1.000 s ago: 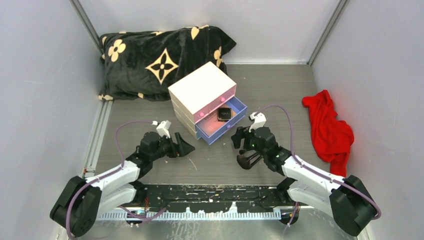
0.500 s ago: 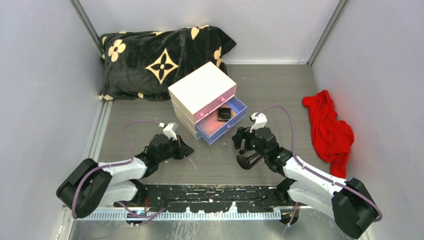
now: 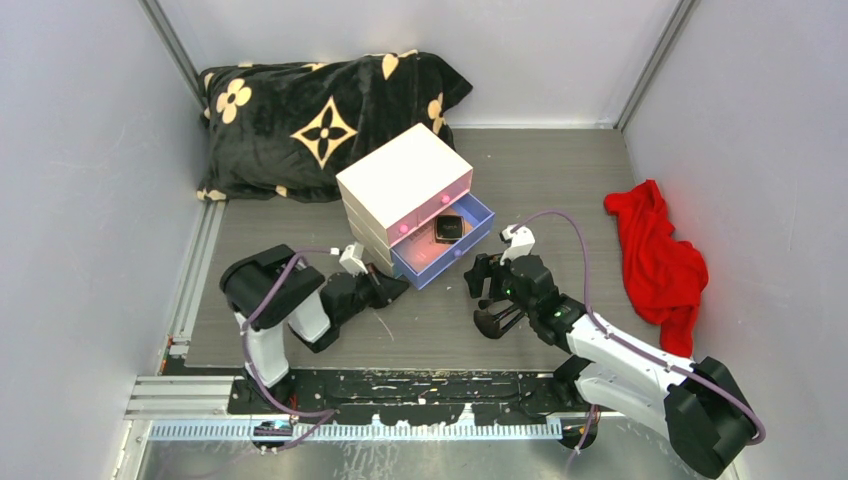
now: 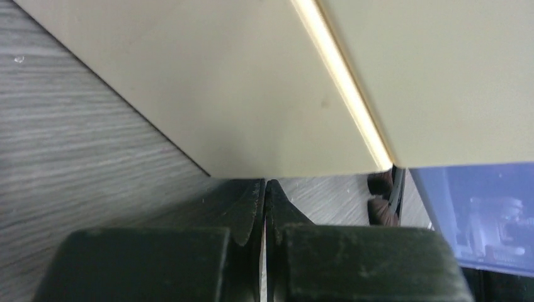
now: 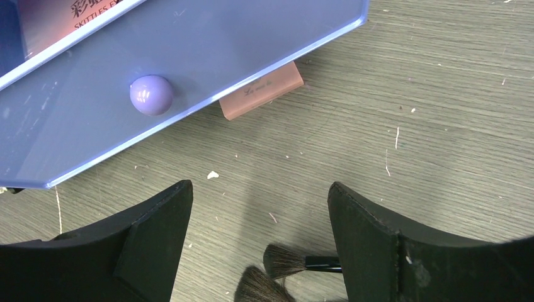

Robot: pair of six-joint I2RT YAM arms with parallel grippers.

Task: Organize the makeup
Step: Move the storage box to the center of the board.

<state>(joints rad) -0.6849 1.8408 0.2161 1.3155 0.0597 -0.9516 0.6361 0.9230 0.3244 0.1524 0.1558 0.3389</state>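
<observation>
Two black-handled brushes (image 5: 282, 262) lie on the table with their bristles between and just below the fingers of my right gripper (image 5: 259, 192), which stands open and empty above them. In the top view the brushes (image 3: 493, 322) lie beside my right gripper (image 3: 482, 287), in front of the open blue drawer (image 3: 470, 238). A tiny pink compact (image 5: 261, 90) pokes out from under the drawer front. Inside the drawer sit a black compact (image 3: 448, 229) and a pink palette (image 5: 60, 22). My left gripper (image 4: 265, 189) is shut on nothing, its tips at the cream box's bottom corner (image 3: 390, 288).
The cream drawer box (image 3: 405, 185) stands mid-table. A black patterned pillow (image 3: 320, 115) lies at the back left and a red cloth (image 3: 658, 260) at the right. The left arm's elbow (image 3: 262, 285) is folded up close to its base.
My left gripper has shut and slid right to the box's bottom corner, while its arm folded upright. The right arm has not moved.
</observation>
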